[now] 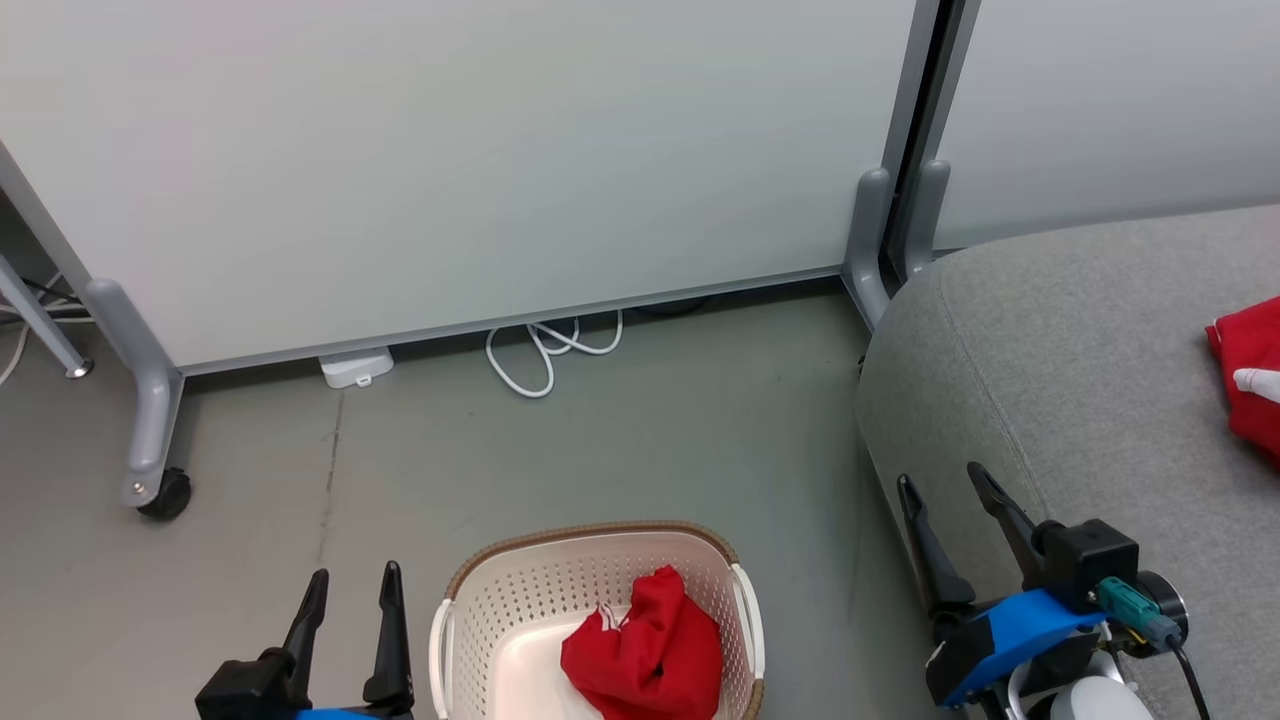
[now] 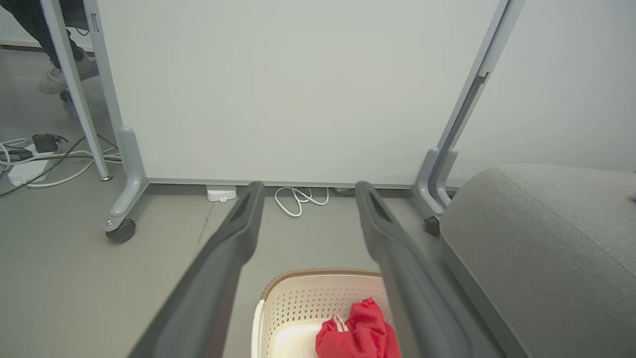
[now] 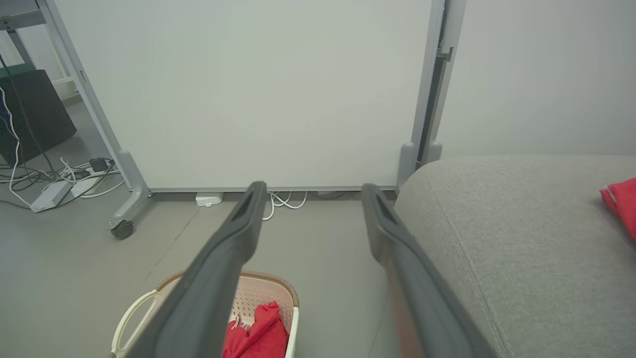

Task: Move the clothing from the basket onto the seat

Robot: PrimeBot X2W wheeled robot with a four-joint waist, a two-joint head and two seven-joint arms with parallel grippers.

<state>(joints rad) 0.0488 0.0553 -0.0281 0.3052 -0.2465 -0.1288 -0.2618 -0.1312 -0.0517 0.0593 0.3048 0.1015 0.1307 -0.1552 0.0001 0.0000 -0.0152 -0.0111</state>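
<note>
Basket (image 1: 540,590) at 6 o'clock in head view, striped garment (image 1: 650,655) inside, tagged garment (image 1: 1250,370) on seat (image 1: 1080,350) at 3, left gripper (image 1: 356,572) at 7, right gripper (image 1: 940,475) at 4, both spread wide, empty, left wrist view, basket at 6, right wrist view, basket at 7.

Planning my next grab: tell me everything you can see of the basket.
The basket is cream-white perforated plastic, a rounded rectangle with a brown woven-look rim and white side handles. It stands upright on the grey floor, left of the seat and apart from it. A crumpled red garment with white stripes lies inside, toward its right wall.
</note>
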